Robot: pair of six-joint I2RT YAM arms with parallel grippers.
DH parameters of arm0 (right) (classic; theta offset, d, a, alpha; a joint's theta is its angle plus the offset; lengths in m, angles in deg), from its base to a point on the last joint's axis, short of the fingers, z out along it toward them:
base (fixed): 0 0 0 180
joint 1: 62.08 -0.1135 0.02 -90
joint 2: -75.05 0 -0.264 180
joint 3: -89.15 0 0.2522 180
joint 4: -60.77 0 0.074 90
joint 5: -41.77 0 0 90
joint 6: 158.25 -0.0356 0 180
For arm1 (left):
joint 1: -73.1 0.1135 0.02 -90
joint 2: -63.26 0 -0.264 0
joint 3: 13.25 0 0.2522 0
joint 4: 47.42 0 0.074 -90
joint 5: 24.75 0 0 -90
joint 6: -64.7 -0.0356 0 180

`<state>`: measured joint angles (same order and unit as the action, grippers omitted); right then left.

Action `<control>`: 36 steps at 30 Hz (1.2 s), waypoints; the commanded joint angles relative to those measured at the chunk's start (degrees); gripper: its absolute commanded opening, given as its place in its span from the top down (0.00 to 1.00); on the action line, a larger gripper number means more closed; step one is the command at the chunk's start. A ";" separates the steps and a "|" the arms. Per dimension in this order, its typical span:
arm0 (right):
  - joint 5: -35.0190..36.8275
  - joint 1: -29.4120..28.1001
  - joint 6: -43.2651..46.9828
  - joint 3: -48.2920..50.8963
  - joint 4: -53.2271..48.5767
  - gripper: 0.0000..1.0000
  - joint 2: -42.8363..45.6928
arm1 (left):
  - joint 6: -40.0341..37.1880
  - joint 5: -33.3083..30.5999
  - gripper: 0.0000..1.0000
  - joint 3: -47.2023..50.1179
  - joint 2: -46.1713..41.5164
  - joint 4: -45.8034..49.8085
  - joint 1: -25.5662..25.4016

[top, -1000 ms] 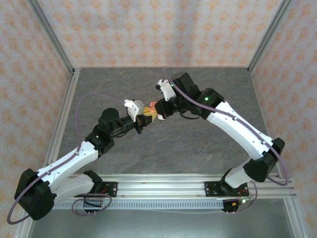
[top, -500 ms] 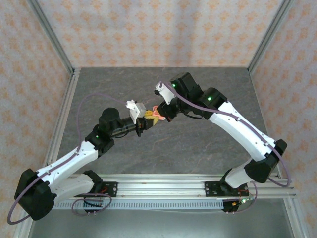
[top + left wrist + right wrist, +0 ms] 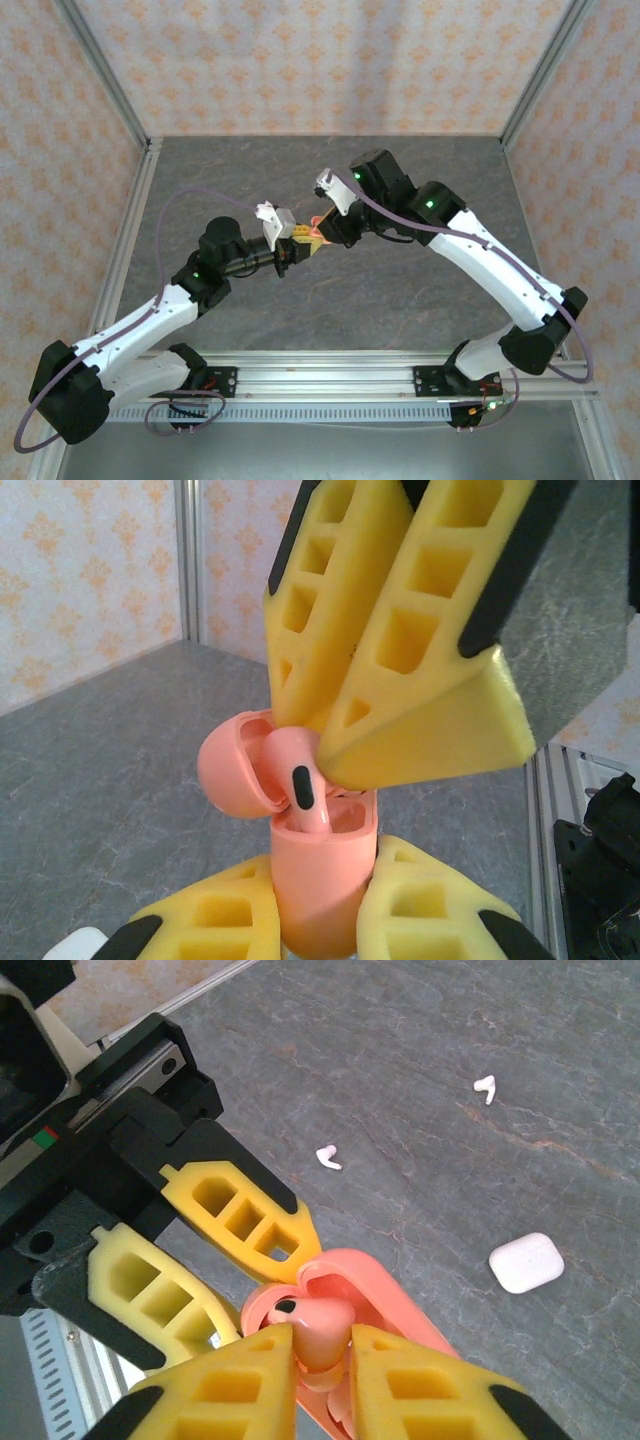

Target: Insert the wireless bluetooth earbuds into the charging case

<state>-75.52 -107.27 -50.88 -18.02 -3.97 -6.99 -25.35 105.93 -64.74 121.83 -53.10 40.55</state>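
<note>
"Beneath the coral-pink case (image 3: pixel 322 855), what have you got?"

"Grey table (image 3: pixel 400 300), well below it. The case is held up in the air. My left gripper (image 3: pixel 320 900) is clamped low on its body, a finger on each side, with the lid hinged open."

"And your other arm?"

"My right gripper (image 3: pixel 320 1347) stands over the case's open mouth, a fingertip on either side of the coral-pink earbud (image 3: pixel 298 760). Whether the tips pinch the bud or only bracket it, I cannot tell."

"Anything lying about?"

"A white case (image 3: pixel 525 1262) sits closed on the table, well apart from the pink case. One white earbud (image 3: pixel 327 1157) and another white earbud (image 3: pixel 486 1087) lie loose beyond it."

"So where exactly is the pink bud?"

"Its stem is down in one well of the pink case, and its rounded head stands proud of the rim."

"How will it handle?"

"I reckon it is feather-light, hard and glossy. A hard squeeze could flick it out, and a tilt could jam the stem. I'd take it across the sides of the head and leave the stem free to slide. The case is smooth too, so I'd grip it low, clear of the hinge."
</note>
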 commanded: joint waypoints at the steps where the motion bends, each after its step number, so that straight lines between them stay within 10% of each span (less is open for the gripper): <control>1: -0.75 -0.07 0.54 0.62 -0.70 0.76 1.34 | -0.90 2.29 1.00 -3.31 -1.04 -4.73 -0.27; 36: 1.45 0.88 -29.22 1.85 4.60 0.69 7.14 | -7.16 -2.92 1.00 -2.00 -1.79 -3.88 -0.24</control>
<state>-75.43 -105.23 -78.88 -15.73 2.94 1.25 -31.41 103.75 -65.60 120.41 -54.87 40.55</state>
